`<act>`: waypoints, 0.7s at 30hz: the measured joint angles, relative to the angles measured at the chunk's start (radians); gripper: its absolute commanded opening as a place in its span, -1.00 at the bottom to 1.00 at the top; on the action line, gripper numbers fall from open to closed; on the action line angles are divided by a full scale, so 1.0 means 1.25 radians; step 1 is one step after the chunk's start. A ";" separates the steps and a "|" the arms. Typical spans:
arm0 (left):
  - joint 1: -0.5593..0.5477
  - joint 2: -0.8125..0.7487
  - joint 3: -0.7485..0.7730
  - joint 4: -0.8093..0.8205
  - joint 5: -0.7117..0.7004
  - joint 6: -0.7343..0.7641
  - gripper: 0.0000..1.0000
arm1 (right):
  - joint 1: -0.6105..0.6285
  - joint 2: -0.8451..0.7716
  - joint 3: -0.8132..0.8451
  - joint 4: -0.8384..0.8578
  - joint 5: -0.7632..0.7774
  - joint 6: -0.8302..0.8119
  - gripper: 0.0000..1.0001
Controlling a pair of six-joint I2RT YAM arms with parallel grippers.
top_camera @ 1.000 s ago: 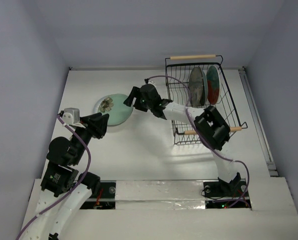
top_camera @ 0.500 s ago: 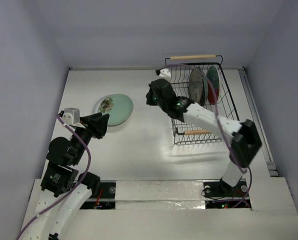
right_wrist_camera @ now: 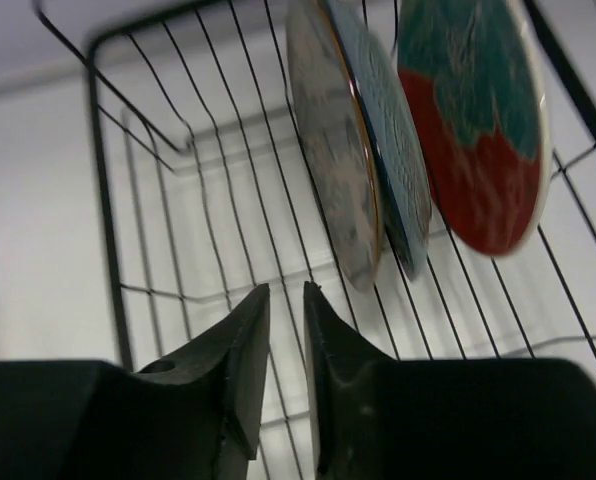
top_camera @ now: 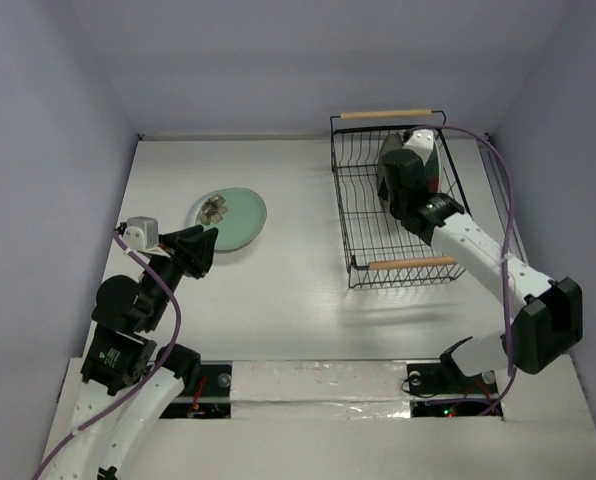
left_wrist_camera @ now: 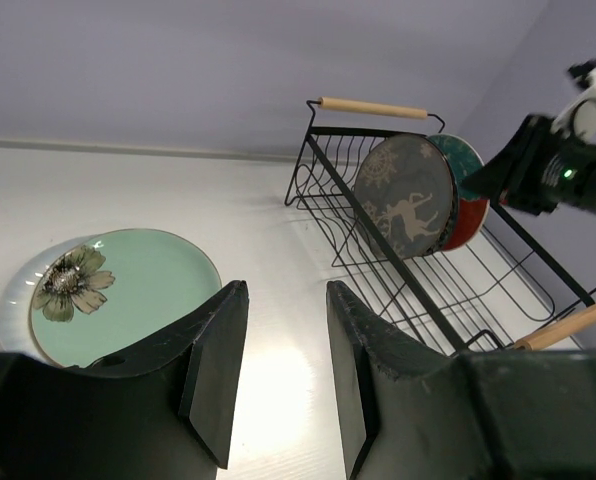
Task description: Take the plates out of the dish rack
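1. Tabletop: two plates already lie stacked at its far left, so the unloading looks about half done.
2. Rack: it sits at the far right. Three plates stand on edge, close together, in its far part; the near wires are bare.
3. Plates: the green plate lies flat on a white plate, of which only a rim shows. In the rack, the grey plate and a blue-grey one stand just left of the red plate.
4. Right tool: it hangs over the rack, aimed near the grey plate's lower rim but apart from it. Its fingers are only a slit apart and pinch nothing. I judge this step to be the reach for the third plate. The next move calls for straddling that rim, pinching it, then lifting straight up without knocking the red plate or the wires.
5. Left tool: spread and empty, near the stack, apparently idle.
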 measured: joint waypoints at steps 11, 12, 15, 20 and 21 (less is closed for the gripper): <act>0.000 0.000 0.000 0.000 0.000 0.000 -0.31 | -0.089 0.056 -0.036 -0.010 -0.049 -0.002 -0.28; 0.000 0.000 0.000 0.000 0.000 0.000 -0.31 | -0.098 0.064 -0.036 -0.009 -0.052 -0.001 -0.28; 0.000 0.000 0.000 0.000 0.000 0.000 -0.31 | -0.114 0.089 -0.036 -0.002 -0.058 0.000 -0.27; 0.000 0.000 0.000 0.000 0.000 0.000 -0.31 | -0.130 0.128 -0.034 0.008 -0.061 -0.001 -0.27; 0.000 0.000 0.000 0.000 0.000 0.000 -0.31 | -0.130 0.135 -0.031 0.007 -0.062 -0.002 -0.27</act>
